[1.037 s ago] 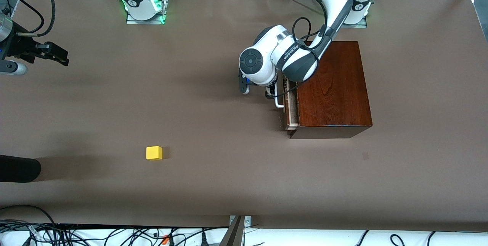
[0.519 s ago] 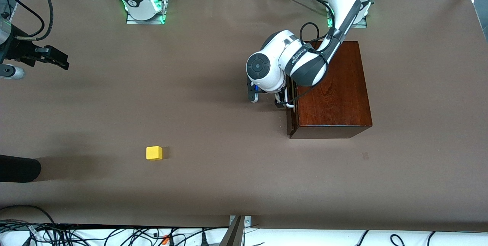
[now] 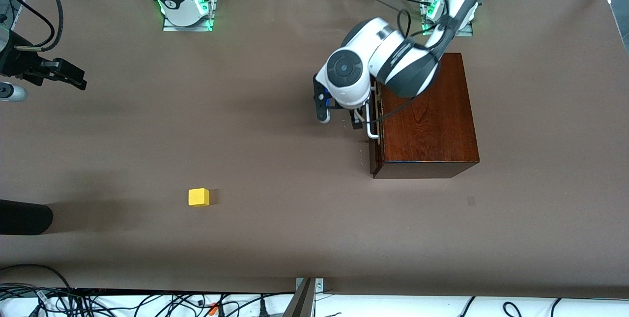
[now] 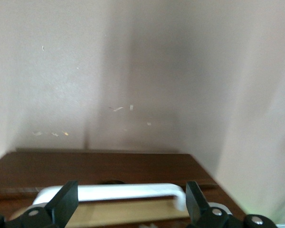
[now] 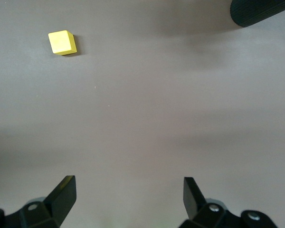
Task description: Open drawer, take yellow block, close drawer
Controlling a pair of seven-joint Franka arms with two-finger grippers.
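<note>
**Drawer shut, block out on the surface**

With the drawer [image 3: 376, 125] pushed flush into its wooden box [image 3: 426, 115], nothing inside shows. At its white handle [image 4: 111, 192], partly hidden by the wrist, the left gripper [image 3: 339, 115] holds its fingers spread wide, gripping nothing. In plain view near the left edge of the front view, the right gripper [image 5: 128, 194] waits, equally spread and empty. Well apart sits the yellow block [image 3: 198, 197], toward the front edge.
</note>
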